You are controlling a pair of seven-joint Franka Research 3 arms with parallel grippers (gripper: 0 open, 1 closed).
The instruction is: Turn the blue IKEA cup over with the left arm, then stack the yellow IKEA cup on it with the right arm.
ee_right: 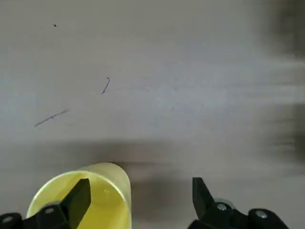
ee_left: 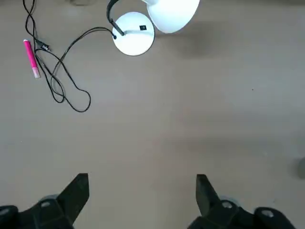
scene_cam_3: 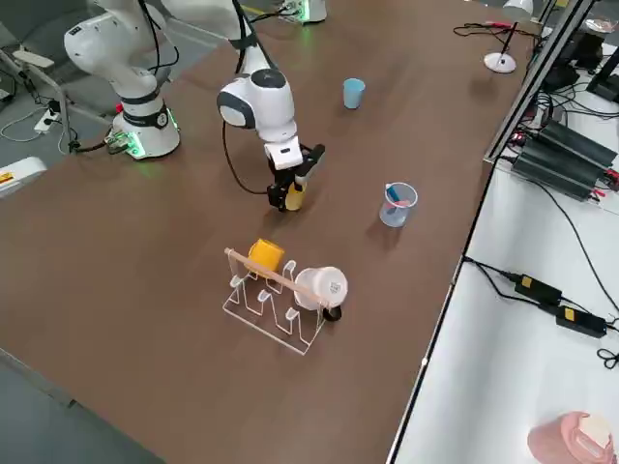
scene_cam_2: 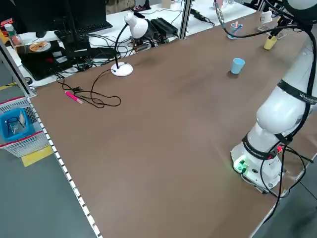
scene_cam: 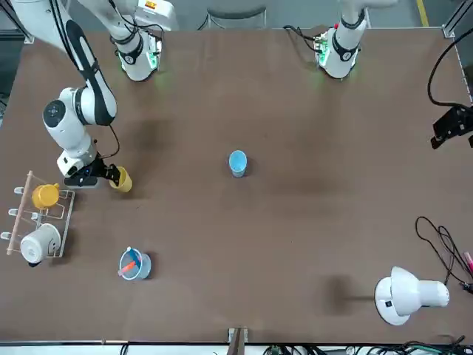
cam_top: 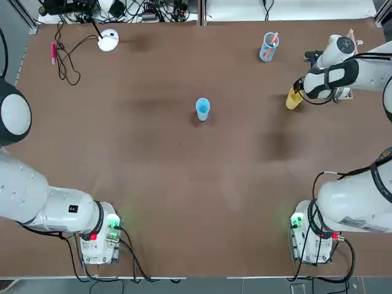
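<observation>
- While the blue cup awaits turning mid-counter, left claw waits, released, well apart.
- Right claw released; one finger overlaps the mouth of the yellow cup, at counter's right.
- Advise centring, then closing gently across one wall.

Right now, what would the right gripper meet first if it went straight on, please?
Probably the yellow cup: the right gripper has one of its fingers over or inside its mouth, though depth is unclear there.
</observation>
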